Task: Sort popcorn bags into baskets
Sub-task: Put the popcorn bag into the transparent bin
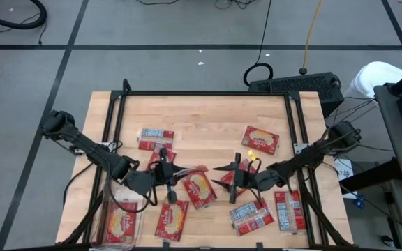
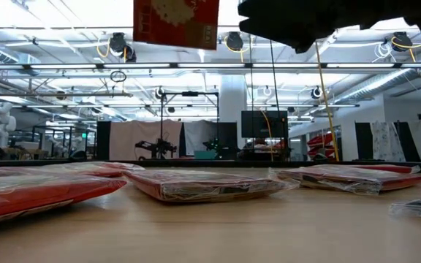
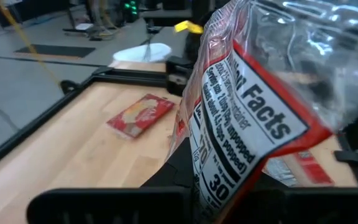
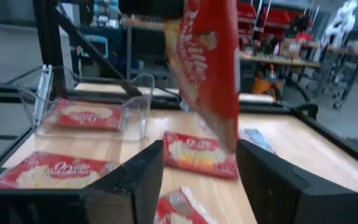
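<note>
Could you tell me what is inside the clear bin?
One red popcorn bag lies flat in the bin, picture side up. Anything beneath it is hidden.

Two slim black jointed arms with black cables, each ending in a two-fingered black claw (image 1: 167,183)
</note>
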Controlling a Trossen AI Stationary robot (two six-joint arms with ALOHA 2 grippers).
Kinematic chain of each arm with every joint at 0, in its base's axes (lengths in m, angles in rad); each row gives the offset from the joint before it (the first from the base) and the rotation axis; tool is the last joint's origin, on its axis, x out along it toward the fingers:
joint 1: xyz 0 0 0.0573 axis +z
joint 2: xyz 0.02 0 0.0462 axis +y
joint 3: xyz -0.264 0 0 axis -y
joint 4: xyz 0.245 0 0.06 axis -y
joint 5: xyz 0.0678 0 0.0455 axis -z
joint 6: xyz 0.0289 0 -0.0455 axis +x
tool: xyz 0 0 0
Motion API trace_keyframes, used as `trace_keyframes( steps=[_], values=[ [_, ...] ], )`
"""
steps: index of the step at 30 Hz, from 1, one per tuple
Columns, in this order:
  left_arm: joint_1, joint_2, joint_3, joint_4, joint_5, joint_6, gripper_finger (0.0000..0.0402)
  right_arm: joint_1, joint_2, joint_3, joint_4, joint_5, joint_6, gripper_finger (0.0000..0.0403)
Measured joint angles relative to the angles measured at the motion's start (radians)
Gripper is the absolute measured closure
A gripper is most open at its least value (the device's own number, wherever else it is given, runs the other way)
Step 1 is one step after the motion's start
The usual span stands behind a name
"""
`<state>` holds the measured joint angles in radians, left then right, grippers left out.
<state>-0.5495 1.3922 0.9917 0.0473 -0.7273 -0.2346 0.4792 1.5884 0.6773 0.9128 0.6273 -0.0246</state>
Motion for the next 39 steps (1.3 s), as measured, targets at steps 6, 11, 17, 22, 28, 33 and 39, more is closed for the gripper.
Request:
trace_keyframes(
  steps=[6, 11, 17, 22, 28, 33, 39],
  values=[
    [0.006, 0.0, 0.0, 0.017, 0.095, 0.004, 0.0375, -0.024, 0.092, 0.0, 0.229, -0.058, -0.093, 0.0187],
    [0.008, 0.001, 0.0, 0.056, 0.127, 0.033, 0.0377, -0.061, 0.158, 0.041, 0.265, -0.188, -0.075, 0.0195],
    [0.023, 0.025, 0.0, 0.121, 0.176, 0.076, 0.0373, -0.074, 0.199, 0.092, 0.264, -0.185, -0.07, 0.0253],
    [0.032, 0.037, 0.0, 0.122, 0.184, 0.082, 0.0372, -0.074, 0.199, 0.092, 0.256, -0.186, -0.08, 0.035],
    [0.039, 0.035, 0.0, 0.105, 0.184, 0.096, 0.0365, -0.074, 0.198, 0.092, 0.238, -0.185, -0.065, 0.0383],
    [0.023, 0.019, 0.0, 0.104, 0.162, 0.155, 0.0288, -0.074, 0.198, 0.092, 0.209, -0.185, -0.032, 0.038],
    [0.003, -0.071, 0.0, 0.097, 0.101, 0.154, 0.0177, -0.074, 0.198, 0.092, 0.135, -0.183, 0.036, 0.0396]
  ],
)
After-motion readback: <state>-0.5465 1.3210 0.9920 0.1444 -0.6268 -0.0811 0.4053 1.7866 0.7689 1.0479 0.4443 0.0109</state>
